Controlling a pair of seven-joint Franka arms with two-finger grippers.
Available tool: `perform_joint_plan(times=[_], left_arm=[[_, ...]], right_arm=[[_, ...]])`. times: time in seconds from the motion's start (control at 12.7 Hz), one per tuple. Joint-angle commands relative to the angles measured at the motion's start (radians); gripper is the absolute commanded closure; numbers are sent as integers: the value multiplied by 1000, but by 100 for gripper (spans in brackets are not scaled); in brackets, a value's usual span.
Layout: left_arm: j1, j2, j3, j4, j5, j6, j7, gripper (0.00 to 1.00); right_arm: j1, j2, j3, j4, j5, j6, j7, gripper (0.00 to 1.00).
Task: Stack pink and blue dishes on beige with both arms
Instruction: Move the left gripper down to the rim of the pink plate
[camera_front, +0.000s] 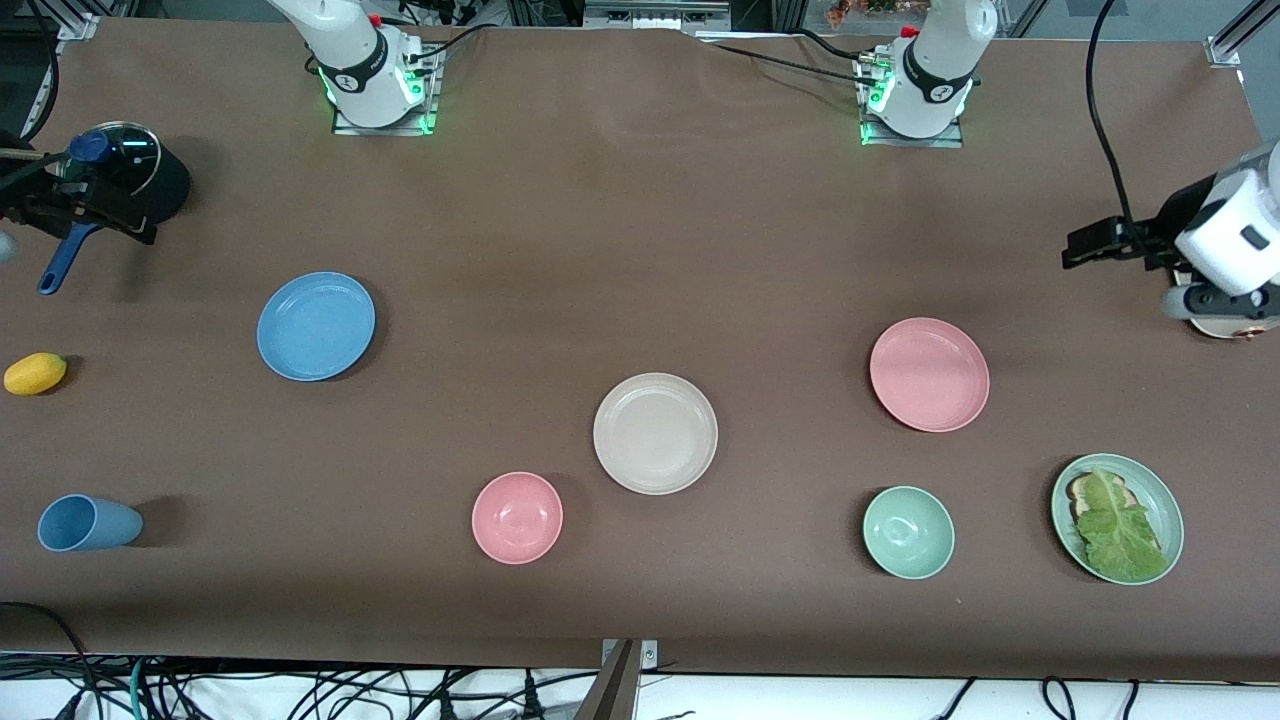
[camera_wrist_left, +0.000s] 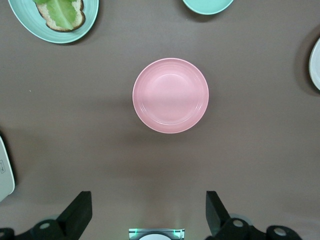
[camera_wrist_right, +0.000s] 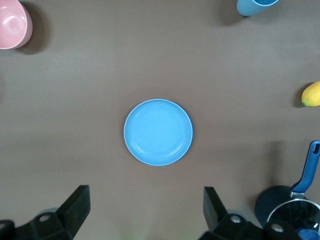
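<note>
Pink plate (camera_wrist_left: 170, 95), blue plate (camera_wrist_right: 158, 132), beige plate (camera_front: 655, 432): round, matte, apart; left hand (camera_wrist_left: 145, 212) and right hand (camera_wrist_right: 145, 210) spread above.

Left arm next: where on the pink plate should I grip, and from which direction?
Grip the pink plate by its low rim, coming straight down from above. It lies flat and alone on the table, so only the thin raised edge offers a pinch: one finger inside, one outside. The left gripper is open, high above it; the edge toward the left arm's base probably suits best.
</note>
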Motion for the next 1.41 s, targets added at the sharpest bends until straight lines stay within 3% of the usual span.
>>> perform_joint_plan(times=[0.0, 0.16, 0.55, 0.79, 1.1, 1.34], left_arm=[[3, 96, 1, 28, -3, 7, -4, 0], [-8, 174, 0, 28, -3, 40, -4, 0], [-8, 264, -3, 33, -13, 65, -7, 0], [-8, 332, -3, 82, -32, 68, -5, 0], [49, 380, -3, 56, -121, 264, 25, 0], [101, 407, -3, 13, -200, 385, 160, 0]], right_arm=[[6, -4, -7, 5, 4, -10, -6, 0], [6, -4, -7, 4, 4, -10, -6, 0], [6, -4, -7, 4, 6, -10, -6, 0], [6, -4, -7, 4, 6, -10, -6, 0], [6, -4, -7, 4, 6, -12, -6, 0], [6, -4, -7, 4, 6, -12, -6, 0]])
